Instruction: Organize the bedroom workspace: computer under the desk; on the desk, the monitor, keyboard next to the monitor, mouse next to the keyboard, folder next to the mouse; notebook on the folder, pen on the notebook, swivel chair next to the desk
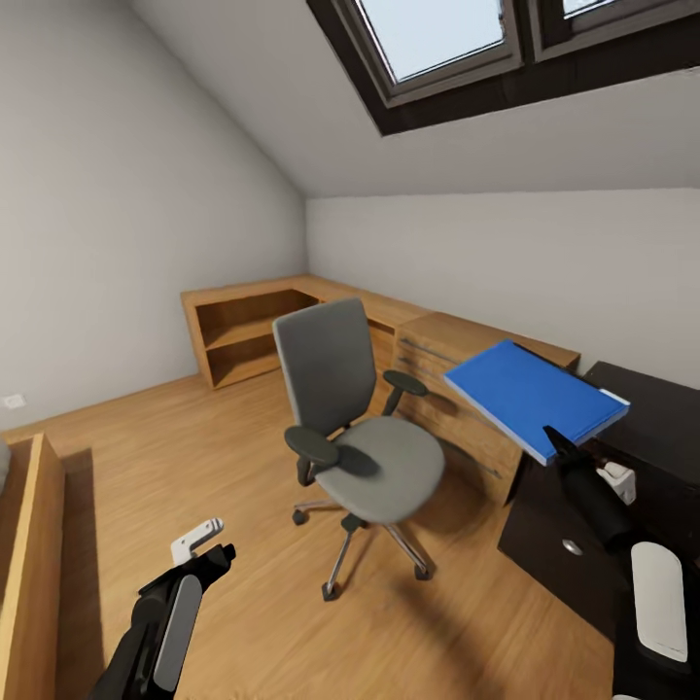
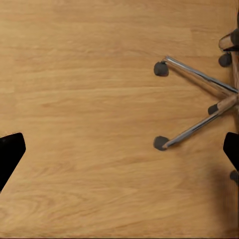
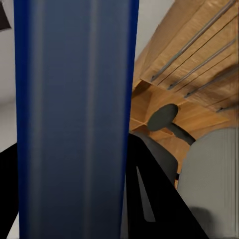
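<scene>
One gripper, the right gripper [image 1: 562,447], is clamped on the near edge of the folder [image 1: 530,394], a flat bright blue rectangle with white page edges that is carried in the air, tilted, between the swivel chair [image 1: 355,428] and the black desk [image 1: 661,428]. In the right wrist view the folder [image 3: 74,119] is seen as a broad blue band between the dark fingers, with the grey chair seat [image 3: 214,184] and the drawers of a light wooden dresser [image 3: 194,59] behind it. The left gripper [image 1: 199,549] is held low over the wooden floor [image 1: 146,457], its jaws spread wide and holding nothing; in its wrist view the chair's chrome base [image 2: 199,107] is seen beside it. The chair's seat is bare, and the chair is set a little apart from the desk. Since only one edge is pinched, the folder is judged likely to sag, pivot or slip out if it is swung quickly. Its far corner could be knocked against the dresser, or it could be set down partly over the desk's edge and tip to the floor.
</scene>
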You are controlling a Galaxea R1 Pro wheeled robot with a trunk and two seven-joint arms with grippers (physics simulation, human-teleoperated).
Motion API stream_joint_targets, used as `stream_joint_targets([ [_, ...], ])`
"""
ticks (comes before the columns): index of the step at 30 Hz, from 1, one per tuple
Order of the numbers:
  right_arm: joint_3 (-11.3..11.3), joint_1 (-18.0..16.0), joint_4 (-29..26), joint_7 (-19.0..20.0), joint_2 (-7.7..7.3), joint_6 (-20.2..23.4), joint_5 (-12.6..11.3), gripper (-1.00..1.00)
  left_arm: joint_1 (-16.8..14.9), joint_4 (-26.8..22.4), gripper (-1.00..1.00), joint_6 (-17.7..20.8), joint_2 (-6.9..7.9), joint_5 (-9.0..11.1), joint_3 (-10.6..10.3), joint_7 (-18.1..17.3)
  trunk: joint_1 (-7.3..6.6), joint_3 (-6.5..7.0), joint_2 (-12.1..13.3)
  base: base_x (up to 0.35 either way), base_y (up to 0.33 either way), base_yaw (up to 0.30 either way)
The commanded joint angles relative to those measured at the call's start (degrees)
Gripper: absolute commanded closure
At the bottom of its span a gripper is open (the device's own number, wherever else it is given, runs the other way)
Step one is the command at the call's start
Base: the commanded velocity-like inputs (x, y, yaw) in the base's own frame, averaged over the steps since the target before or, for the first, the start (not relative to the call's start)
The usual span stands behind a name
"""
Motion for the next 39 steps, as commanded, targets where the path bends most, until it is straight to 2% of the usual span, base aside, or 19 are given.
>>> stream_joint_targets([
  [1,-0.2,-0.1,0.0,0.2,0.07,0.4,0.0,1.00,0.0,0.0,-1.00,0.2,0.00,0.6,0.1,0.4,-0.27,0.13,0.4,-0.337,0.000,-0.276],
  [8,-0.2,-0.1,0.1,-0.7,0.25,0.4,0.0,1.00,0.5,8.7,-1.00,-0.2,0.20,0.2,0.1,0.1,-1.80,1.38,3.2,-0.247,0.000,-0.287],
  [10,-0.2,-0.1,0.1,-0.8,0.25,0.4,0.0,1.00,2.0,10.2,-1.00,-0.4,0.54,-1.5,0.1,0.1,-2.24,1.74,4.0,-0.044,0.000,-0.293],
  [12,-0.2,-0.1,0.1,-0.9,0.26,0.4,0.0,1.00,4.2,11.7,-1.00,-2.8,0.86,-5.3,0.1,0.0,-2.68,2.10,4.8,-0.014,0.000,-0.295],
  [14,-0.2,-0.1,0.1,-0.9,0.28,0.4,0.0,1.00,5.5,14.9,-1.00,-7.6,1.01,-8.0,0.1,0.0,-3.12,2.46,5.6,-0.006,0.000,-0.295],
  [15,-0.2,-0.1,0.1,-0.9,0.29,0.4,0.0,1.00,5.7,16.1,-1.00,-9.2,1.08,-8.5,0.1,0.0,-3.34,2.64,6.0,-0.004,0.000,-0.296],
  [16,-0.2,-0.1,0.1,-0.9,0.31,0.4,0.0,1.00,6.1,21.6,-1.00,-15.3,1.78,-9.9,0.0,-0.1,-3.56,2.82,6.4,-0.002,0.000,-0.296],
  [17,-0.2,-0.1,0.1,-0.9,0.31,0.4,0.0,1.00,6.2,23.4,-1.00,-17.3,2.01,-10.2,-0.1,-0.1,-3.78,3.00,6.8,-0.002,0.000,-0.296],
  [19,-0.1,-0.1,0.2,-1.2,0.34,0.4,0.0,1.00,6.3,30.5,-1.00,-24.1,2.63,-11.8,-1.0,-0.1,-4.22,3.36,7.6,-0.001,0.000,-0.296],
  [22,-0.1,-0.1,0.5,-2.5,0.46,0.3,-0.1,1.00,6.5,37.7,-1.00,-33.4,3.30,-14.6,-2.0,-0.6,-4.88,3.90,8.8,0.000,0.000,-0.296],
  [27,0.2,-0.1,2.4,-3.6,0.73,-0.3,-0.1,1.00,6.5,41.3,-1.00,-36.0,3.98,-15.3,-2.2,-1.9,-5.98,4.80,10.8,0.000,0.000,-0.297],
  [28,0.4,-0.1,3.9,-3.9,0.85,-2.5,-0.1,1.00,6.5,41.9,-1.00,-36.2,4.20,-15.3,-2.2,-2.7,-6.20,4.98,11.2,0.000,0.000,-0.299],
  [35,0.5,-0.1,6.5,-4.0,0.86,-3.9,-0.1,1.00,6.5,42.5,-1.00,-36.5,4.27,-15.3,-2.2,-3.1,-7.73,6.23,14.0,0.000,0.000,-0.300],
  [39,0.5,-0.2,7.2,-4.0,0.86,-4.1,-0.1,1.00,6.5,42.7,-1.00,-40.7,4.26,-15.3,-2.3,-3.6,-7.73,6.23,14.0,0.000,0.000,-0.300],
])
